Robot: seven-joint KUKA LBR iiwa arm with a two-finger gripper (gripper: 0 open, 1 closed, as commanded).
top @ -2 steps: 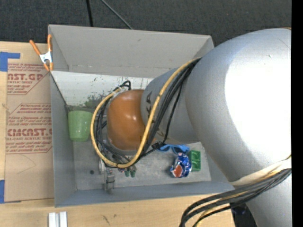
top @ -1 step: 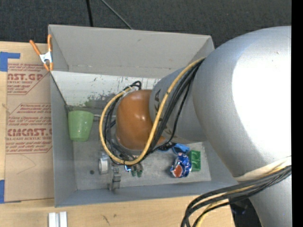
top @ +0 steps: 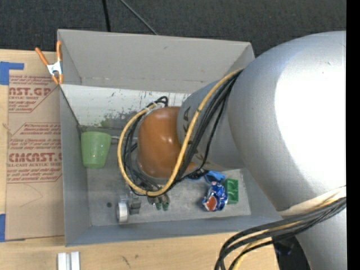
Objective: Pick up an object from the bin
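A KUKA arm leans in from the right over the grey bin, its orange wrist cover and looped cables pointed steeply down near the front wall. The pincer hangs low there, just beside a small silvery round piece; whether it is released or clenched cannot be told. A pale green cup sits to the left, a crumpled blue-and-red packet and green block to the right. The silvery piece looks hard, light and probably slippery, best pinched across its sides.
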